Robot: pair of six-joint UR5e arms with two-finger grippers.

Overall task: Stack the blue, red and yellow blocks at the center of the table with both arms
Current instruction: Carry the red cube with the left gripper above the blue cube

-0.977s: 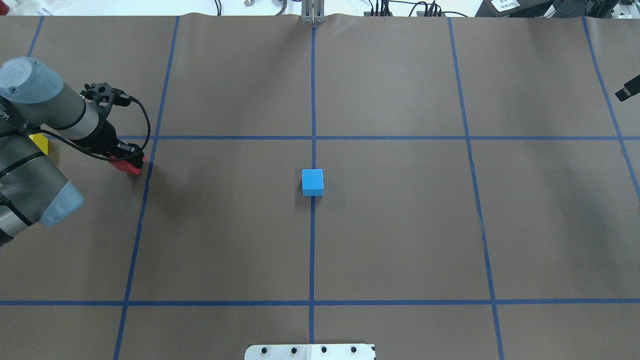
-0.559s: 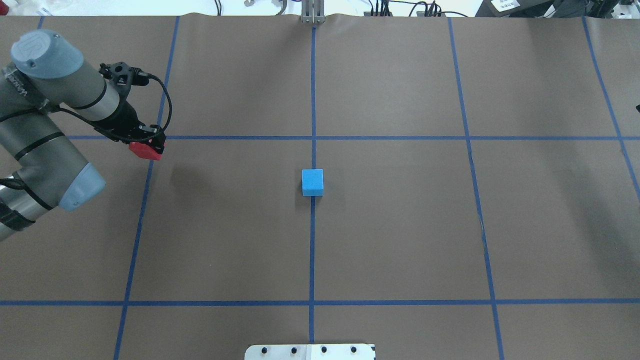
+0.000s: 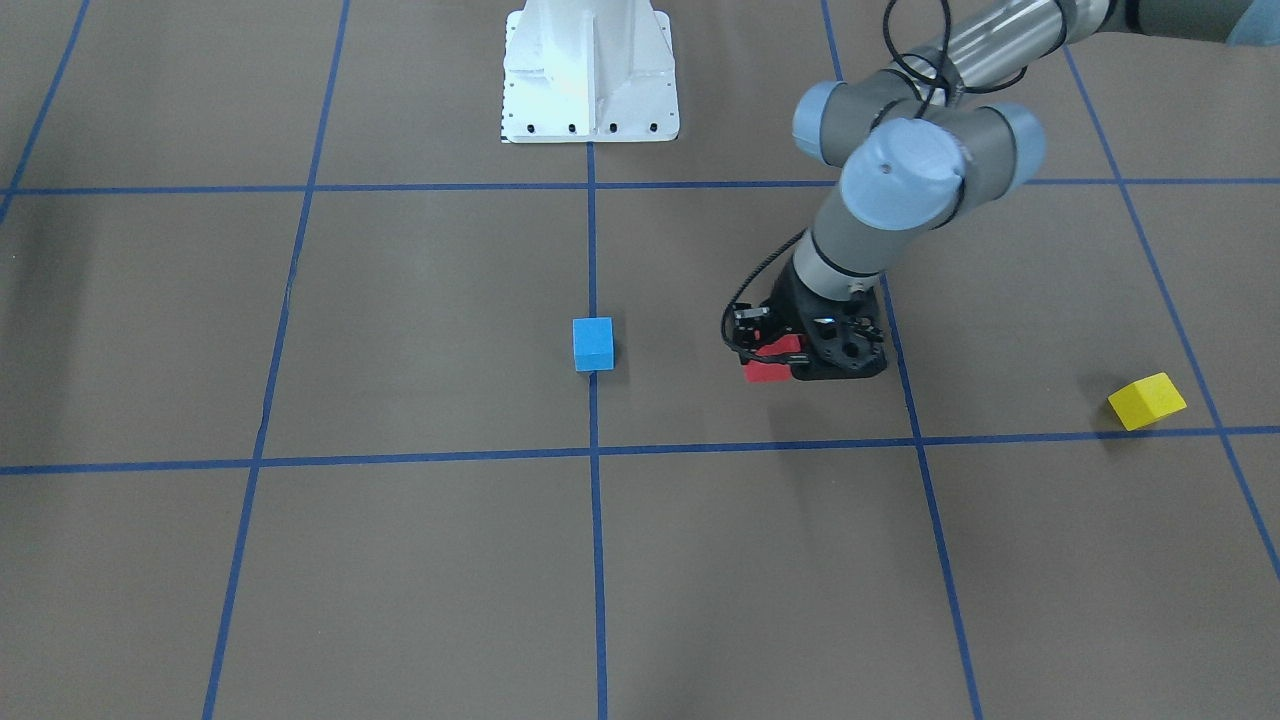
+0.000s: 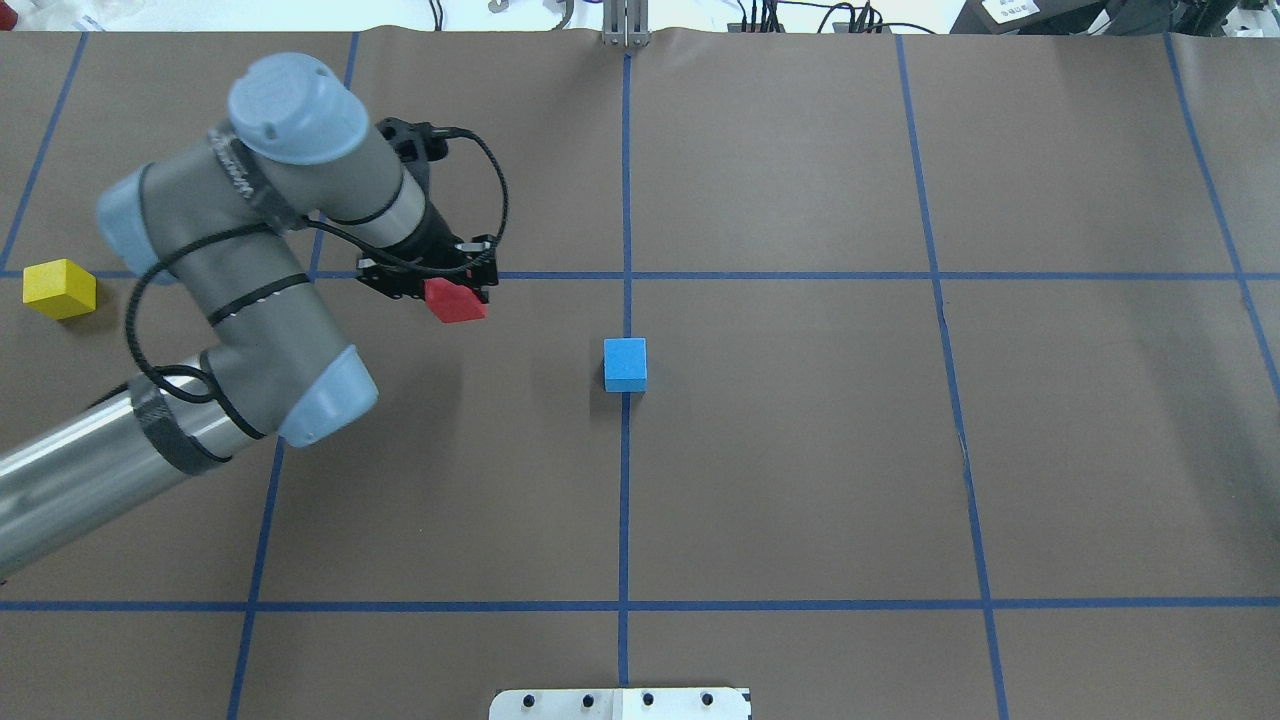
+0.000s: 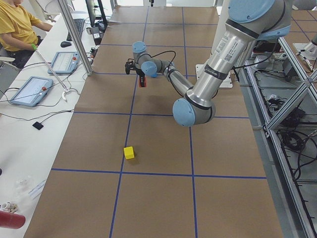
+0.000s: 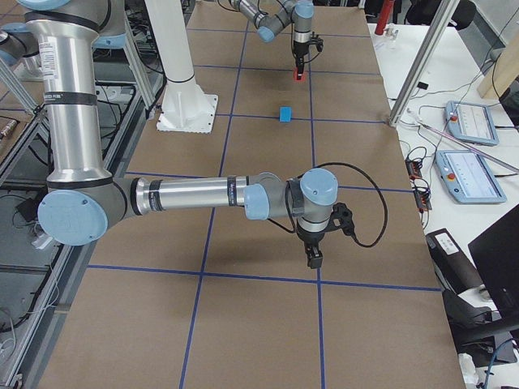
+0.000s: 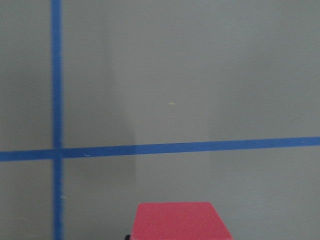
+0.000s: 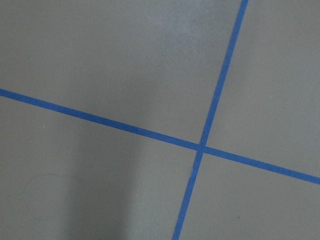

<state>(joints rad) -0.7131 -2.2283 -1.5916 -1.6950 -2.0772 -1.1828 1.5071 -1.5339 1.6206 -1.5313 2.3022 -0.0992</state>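
One red block (image 4: pixel 456 303) sits clenched in the left gripper (image 4: pixel 452 291). Released off-centre on the blue block (image 4: pixel 625 363) beyond its fingers — it may tumble

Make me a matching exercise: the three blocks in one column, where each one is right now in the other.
Things:
1. blue block
2. red block
3. yellow block

Places:
A. held in the left gripper
B. alone on the table, at the robot's far left
C. on the centre tape line

Pairs: 1-C, 2-A, 3-B
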